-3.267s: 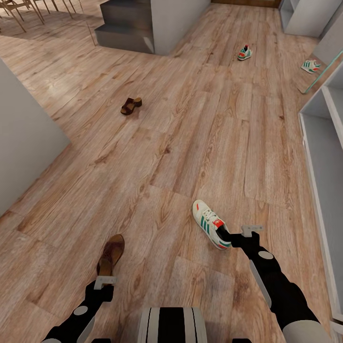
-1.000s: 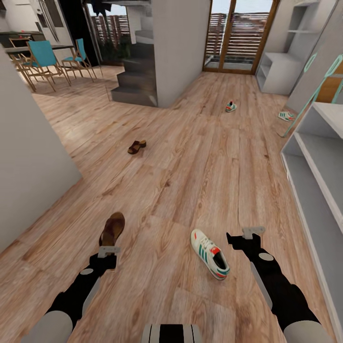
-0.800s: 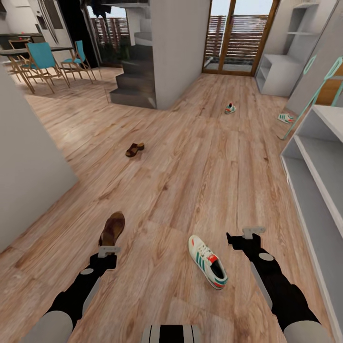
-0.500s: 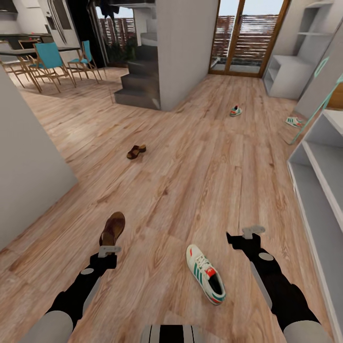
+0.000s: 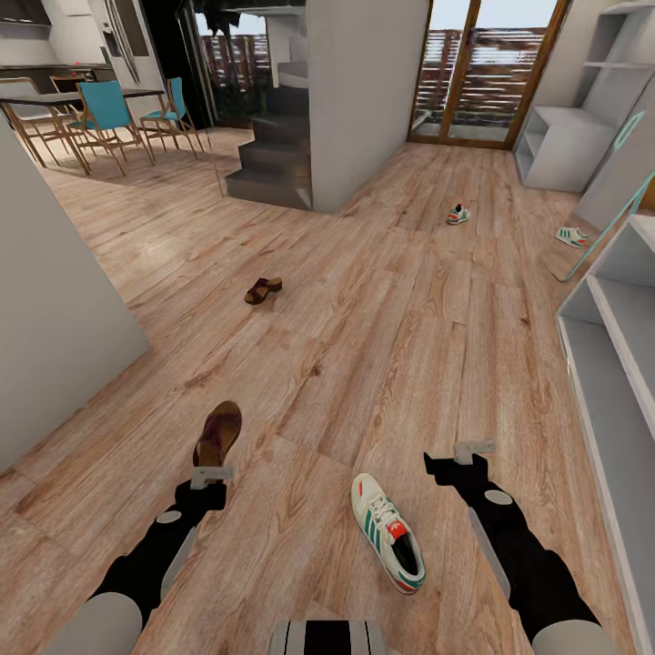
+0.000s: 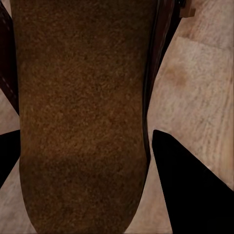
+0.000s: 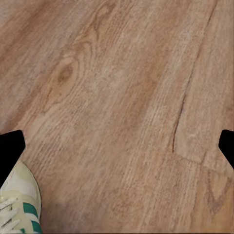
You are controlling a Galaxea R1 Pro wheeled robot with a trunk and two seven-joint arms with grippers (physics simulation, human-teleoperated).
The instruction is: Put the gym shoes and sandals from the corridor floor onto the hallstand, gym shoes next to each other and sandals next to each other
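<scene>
head view looked down a corridor floor (image 5: 382,300) of light brown wood planks, with both black arms reaching forward at the bottom of the picture. at far left stood a grey wall, and beyond it a table with teal chairs (image 5: 107,111). the left end effector (image 5: 207,480) sat at the heel of a dark brown sandal (image 5: 218,433) that stretched forward from it; in the left wrist view the tan footbed (image 6: 83,112) lay between the two dark fingers (image 6: 187,192), so the end effector was pinching the sandal by its heel end. further up the corridor, well apart, the second sandal (image 5: 262,290) lay on the planks, with a grey staircase (image 5: 269,164) and a grey pillar behind it. between the arms, a white gym shoe (image 5: 388,544) with green stripes and a red-orange patch lay on the floor, toe pointing away. its toe also showed at the edge of the right wrist view (image 7: 18,204). just beside it, the right end effector (image 5: 452,460) hovered over bare planks with its fingers spread wide, the two dark tips sitting at opposite edges of the right wrist view and holding nothing. far ahead the second gym shoe (image 5: 458,215) lay near the glass doors (image 5: 482,68). at far right stood a pale grey shelf unit (image 5: 619,346).
</scene>
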